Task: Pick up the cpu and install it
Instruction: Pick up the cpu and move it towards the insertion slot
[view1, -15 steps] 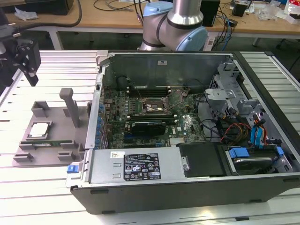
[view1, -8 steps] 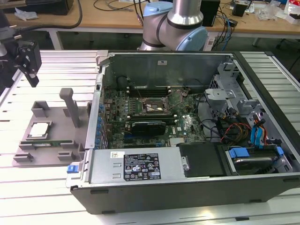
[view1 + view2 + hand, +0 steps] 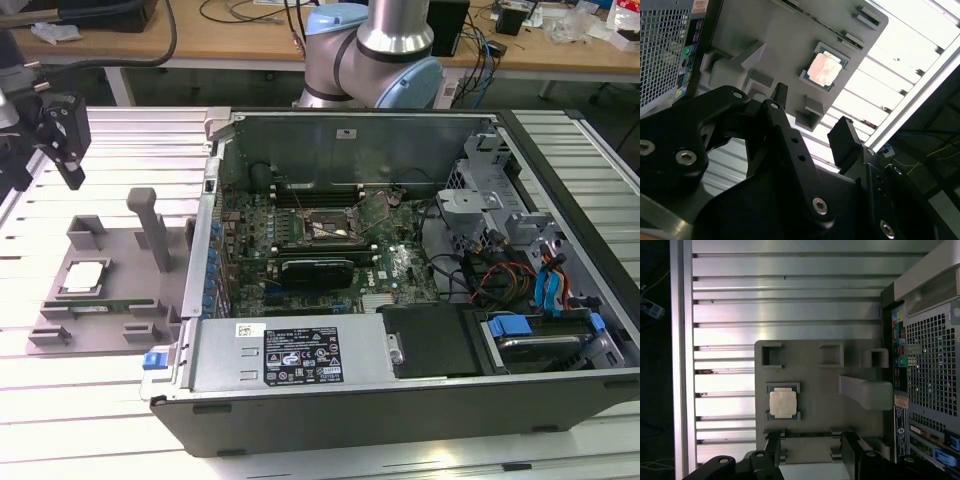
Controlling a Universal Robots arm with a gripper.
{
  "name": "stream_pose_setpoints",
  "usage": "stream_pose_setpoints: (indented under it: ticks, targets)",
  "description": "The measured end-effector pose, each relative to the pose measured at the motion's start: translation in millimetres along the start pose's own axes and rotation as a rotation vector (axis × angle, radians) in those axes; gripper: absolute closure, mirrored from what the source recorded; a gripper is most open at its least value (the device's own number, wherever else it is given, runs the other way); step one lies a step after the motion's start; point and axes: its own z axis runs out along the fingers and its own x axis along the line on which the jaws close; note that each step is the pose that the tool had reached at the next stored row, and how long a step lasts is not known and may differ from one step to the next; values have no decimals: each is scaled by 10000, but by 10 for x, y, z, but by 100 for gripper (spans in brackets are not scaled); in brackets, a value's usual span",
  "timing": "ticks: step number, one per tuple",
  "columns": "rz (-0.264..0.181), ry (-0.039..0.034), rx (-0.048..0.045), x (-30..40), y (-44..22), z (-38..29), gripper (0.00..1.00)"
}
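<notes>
Fingers (image 3: 773, 446) were spread, empty — gripper (image 3: 55, 150) at the exterior view's upper left, apart from the cpu (image 3: 82, 277) on its tray (image 3: 125, 268).

We see the small, flat square cpu with its silver-grey metal top and thin blue-green rim (image 3: 783, 403) lying flat in a framed seat on the pale grey moulded plastic tray (image 3: 815, 390); the tray rests on the ribbed, shiny aluminium table (image 3: 785, 310); three square pockets (image 3: 831, 354) line the tray's back edge; a thick grey plastic post (image 3: 867, 392) lies between the cpu and the perforated grey metal computer case (image 3: 932, 365); the black two-fingered gripper (image 3: 811, 454) hangs over the tray, its fingers (image 3: 772, 447) spread apart, holding nothing and clear of the cpu.
</notes>
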Motion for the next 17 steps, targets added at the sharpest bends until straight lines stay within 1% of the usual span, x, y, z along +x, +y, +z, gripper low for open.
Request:
stream_pose_setpoints:
  ticks: [17]
  targets:
    - [0, 0, 0, 3, -1, 102, 40]
